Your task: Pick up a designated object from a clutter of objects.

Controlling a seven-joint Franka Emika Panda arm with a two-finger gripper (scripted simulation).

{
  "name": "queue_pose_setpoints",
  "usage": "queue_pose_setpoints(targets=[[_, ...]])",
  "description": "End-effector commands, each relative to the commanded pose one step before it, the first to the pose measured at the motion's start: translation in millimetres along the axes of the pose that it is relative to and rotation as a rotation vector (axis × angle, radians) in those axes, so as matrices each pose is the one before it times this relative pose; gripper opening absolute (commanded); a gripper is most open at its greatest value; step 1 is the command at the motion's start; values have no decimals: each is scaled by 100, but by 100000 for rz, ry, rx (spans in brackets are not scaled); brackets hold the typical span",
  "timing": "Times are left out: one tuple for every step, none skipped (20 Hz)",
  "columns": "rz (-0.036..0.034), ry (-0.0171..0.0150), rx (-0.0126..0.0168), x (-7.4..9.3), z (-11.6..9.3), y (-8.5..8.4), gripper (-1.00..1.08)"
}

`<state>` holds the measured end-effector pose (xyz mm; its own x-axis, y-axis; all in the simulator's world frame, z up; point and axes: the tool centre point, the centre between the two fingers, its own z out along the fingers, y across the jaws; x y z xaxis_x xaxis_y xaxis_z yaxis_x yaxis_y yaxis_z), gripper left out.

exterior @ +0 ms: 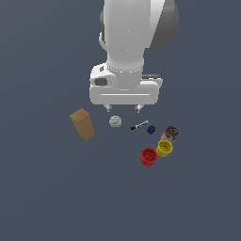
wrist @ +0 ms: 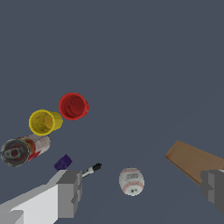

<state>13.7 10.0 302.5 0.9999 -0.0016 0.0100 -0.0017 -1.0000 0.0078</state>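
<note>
The designated object, a small can (exterior: pixel 171 133) with a dark round top and a red, white and brown label, stands at the exterior view's right end of the clutter; the wrist view shows the can (wrist: pixel 24 149) too. My gripper (exterior: pixel 123 108) hangs open above the whitish ball (exterior: pixel 115 121), well to the left of the can and holding nothing. In the wrist view the gripper (wrist: pixel 142 190) shows one grey finger (wrist: pixel 70 194) on each side of the ball (wrist: pixel 131 181).
Beside the can sit a yellow cup (exterior: pixel 164 148) and a red cup (exterior: pixel 148 156). A purple cube (exterior: pixel 151 129) and a black marker (exterior: pixel 139 125) lie between ball and can. A tan box (exterior: pixel 83 124) stands at the exterior view's left.
</note>
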Motion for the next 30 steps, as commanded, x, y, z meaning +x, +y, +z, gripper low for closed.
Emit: queue_pose_setpoints(targets=[[-1290, -165, -399, 224, 1360, -1910, 100], [-593, -25, -177, 98, 661, -940, 100], [-654, -22, -172, 84, 721, -1034, 100], [-722, -17, -162, 65, 782, -1135, 100], [-783, -13, -143, 39, 842, -1231, 100], [-852, -9, -118, 5, 902, -1332, 100], [-920, -5, -85, -36, 961, -1434, 100], [-988, -4, -43, -86, 1021, -1536, 100], [-1039, -4, 8, -143, 1062, -1612, 100], [-999, -8, 58, -186, 1012, -1547, 100], [-944, -13, 99, -219, 948, -1458, 100], [-885, -19, 132, -244, 885, -1366, 100], [-825, -25, 157, -261, 822, -1272, 100], [-766, -31, 175, -271, 760, -1178, 100], [-704, -36, 185, -274, 698, -1083, 100], [-641, -41, 189, -271, 636, -987, 100], [-581, -43, 188, -262, 575, -892, 100], [-518, -44, 181, -248, 514, -797, 100], [-458, -44, 171, -230, 453, -703, 100], [-397, -42, 156, -207, 392, -608, 100], [-333, -38, 137, -181, 332, -513, 100], [-271, -33, 116, -152, 271, -418, 100], [-213, -28, 93, -121, 211, -326, 100], [-147, -20, 66, -87, 151, -230, 100], [-99, -14, 45, -54, 90, -143, 100], [0, 0, 0, -13, 30, -32, 100], [-57, -122, -76, 29, -127, 169, 100], [0, 0, 0, -1, 34, -1, 100], [0, 0, 0, -4, 102, -3, 100], [0, 0, 0, -6, 170, -6, 100]])
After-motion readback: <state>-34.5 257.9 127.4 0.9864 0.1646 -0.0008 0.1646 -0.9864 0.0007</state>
